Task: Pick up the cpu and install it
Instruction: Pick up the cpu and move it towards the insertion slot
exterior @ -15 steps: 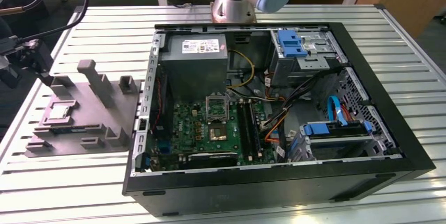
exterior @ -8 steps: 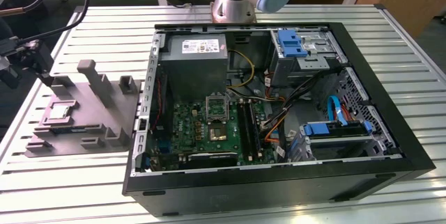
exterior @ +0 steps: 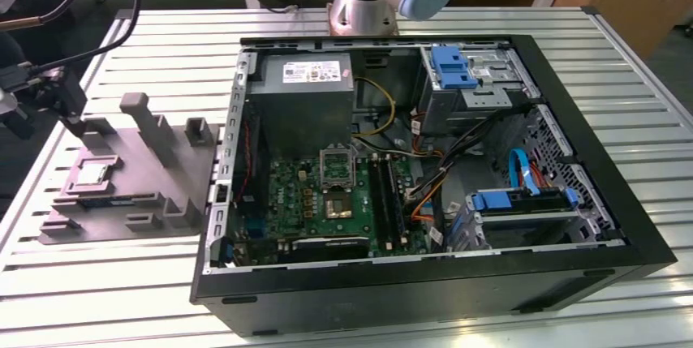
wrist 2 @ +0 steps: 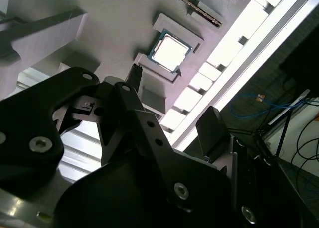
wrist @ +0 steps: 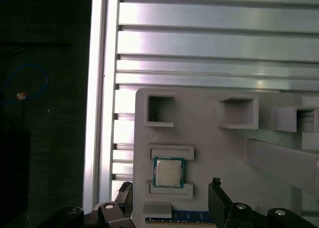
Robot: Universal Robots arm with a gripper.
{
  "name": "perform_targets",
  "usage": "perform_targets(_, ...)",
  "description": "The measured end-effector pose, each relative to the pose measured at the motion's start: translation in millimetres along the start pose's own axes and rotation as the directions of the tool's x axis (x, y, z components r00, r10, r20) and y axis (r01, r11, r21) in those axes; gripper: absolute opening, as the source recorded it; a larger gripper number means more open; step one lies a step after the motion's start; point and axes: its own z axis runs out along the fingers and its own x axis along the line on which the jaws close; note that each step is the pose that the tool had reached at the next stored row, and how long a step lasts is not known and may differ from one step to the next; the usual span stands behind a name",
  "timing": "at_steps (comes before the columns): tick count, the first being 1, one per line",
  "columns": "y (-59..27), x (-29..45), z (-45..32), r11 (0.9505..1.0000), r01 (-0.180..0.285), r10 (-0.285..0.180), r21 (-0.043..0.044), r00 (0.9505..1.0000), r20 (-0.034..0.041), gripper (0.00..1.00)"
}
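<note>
The cpu [wrist: 168,172] lies flat in a recess of the grey moulded tray [wrist: 209,148], close to one edge of the slatted desk [wrist: 199,44]. The gripper [wrist: 171,183] hovers above it, fingers [wrist: 217,198] spread to either side, not touching

On the table [exterior: 97,283], the tray [exterior: 178,178] holds the cpu [exterior: 90,173] in a recess; the case [exterior: 411,291] stands beside the tray, toward the exterior view's right.
</note>
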Motion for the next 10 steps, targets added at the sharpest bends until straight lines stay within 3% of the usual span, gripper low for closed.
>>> perform_targets(10, -0.1, -0.1, 2.1, 1.0, -0.002, 0.002, 0.0013, 1.0, 0.0004, 0.71)
